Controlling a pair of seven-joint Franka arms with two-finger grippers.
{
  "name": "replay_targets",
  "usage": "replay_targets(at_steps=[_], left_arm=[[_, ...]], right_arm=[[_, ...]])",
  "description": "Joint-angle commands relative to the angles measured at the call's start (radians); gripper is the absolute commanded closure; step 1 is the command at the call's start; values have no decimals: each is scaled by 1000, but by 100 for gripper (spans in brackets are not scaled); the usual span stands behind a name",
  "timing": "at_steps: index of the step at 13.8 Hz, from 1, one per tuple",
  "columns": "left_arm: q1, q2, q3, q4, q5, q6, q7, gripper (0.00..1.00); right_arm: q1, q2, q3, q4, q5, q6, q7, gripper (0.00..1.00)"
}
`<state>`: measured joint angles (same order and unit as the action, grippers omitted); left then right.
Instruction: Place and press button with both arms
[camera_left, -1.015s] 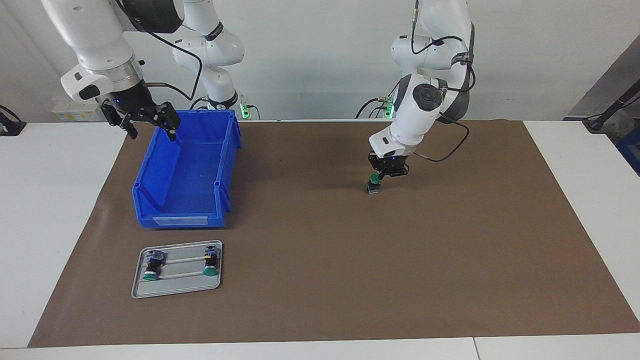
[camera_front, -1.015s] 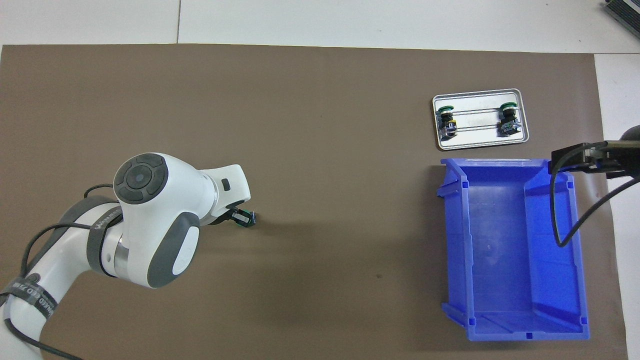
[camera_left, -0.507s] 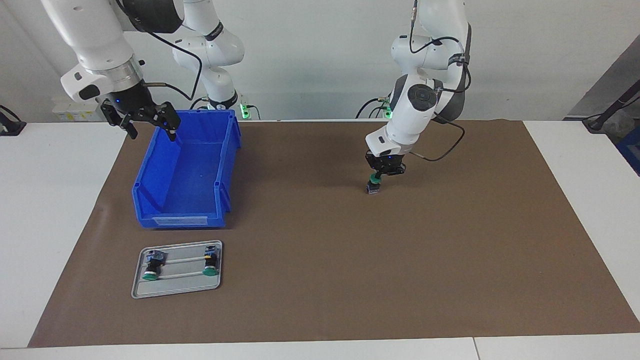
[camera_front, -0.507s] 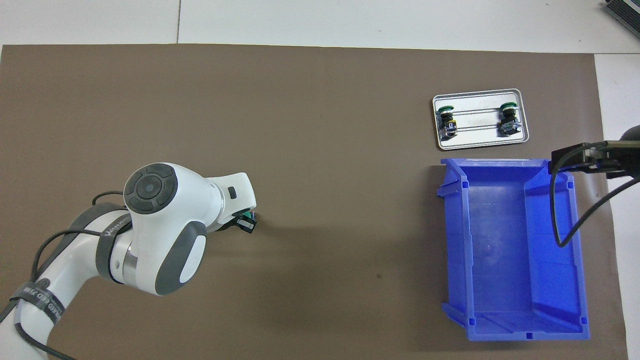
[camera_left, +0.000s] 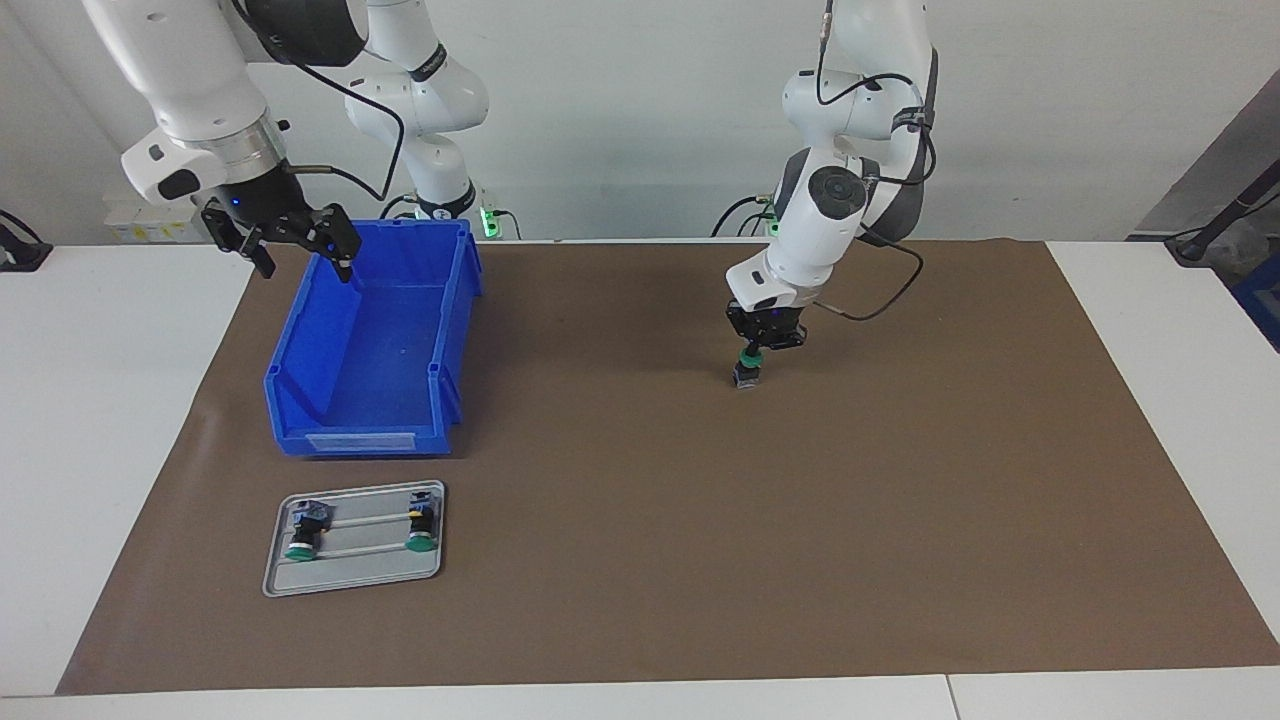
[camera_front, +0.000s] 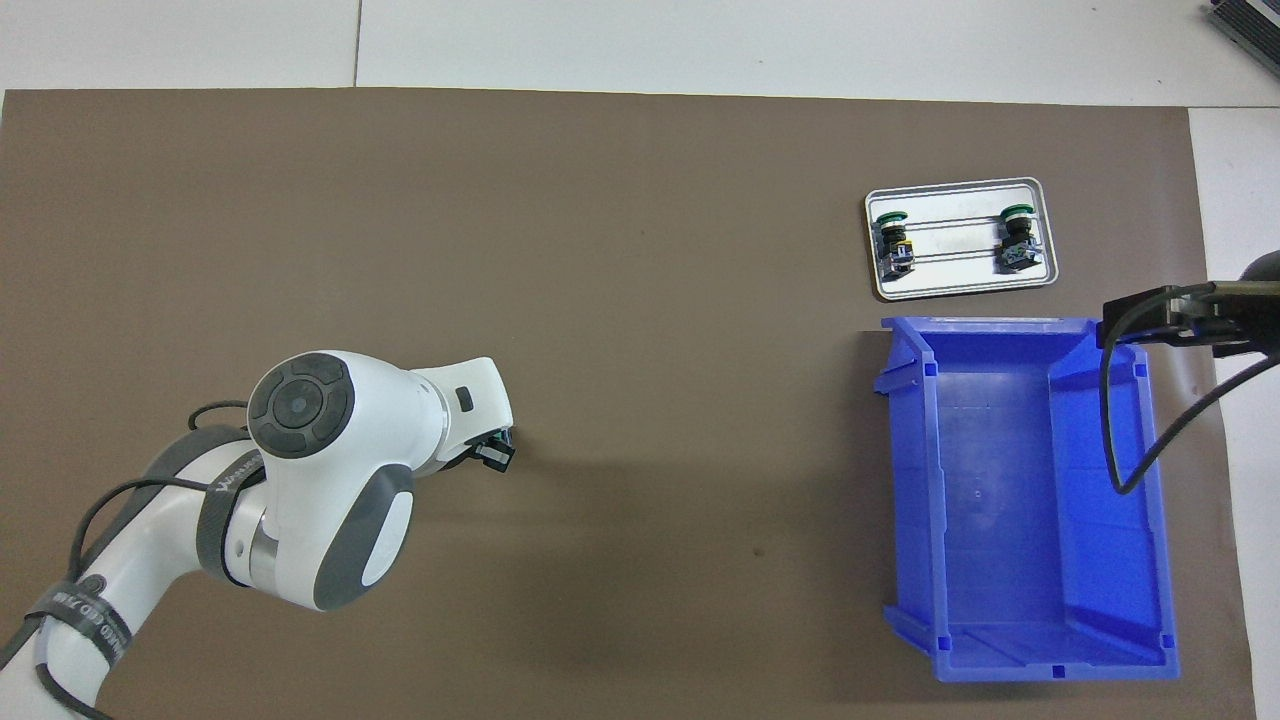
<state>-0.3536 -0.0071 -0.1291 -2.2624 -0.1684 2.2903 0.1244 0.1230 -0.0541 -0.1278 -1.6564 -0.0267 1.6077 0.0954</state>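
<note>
Nearest the robots, I am keeping the right gripper spread open over the blue bin, at its rim; that arm is waiting. Toward the left arm's end, the left gripper is clenched, fingertips together on the green cap of the button, which is standing on the brown mat. I am judging the main risk to be an off-centre push tipping or skidding the narrow button. Farthest out, two spare buttons are lying on the metal tray. I am reading nothing on the bin's pale label or the arm's band.
</note>
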Motion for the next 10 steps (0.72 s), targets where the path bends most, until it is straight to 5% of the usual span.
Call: replay_targets(at_steps=[1, 6, 10], left_arm=[[-21, -10, 14, -65, 21, 69, -20, 100], [-24, 6, 14, -49, 21, 84, -19, 100], [-10, 36, 16, 90, 21, -21, -16, 100]], right_arm=[[-8, -24, 4, -25, 18, 9, -12, 0], [-54, -23, 13, -26, 19, 31, -13, 0], [-91, -23, 46, -25, 19, 8, -13, 0]])
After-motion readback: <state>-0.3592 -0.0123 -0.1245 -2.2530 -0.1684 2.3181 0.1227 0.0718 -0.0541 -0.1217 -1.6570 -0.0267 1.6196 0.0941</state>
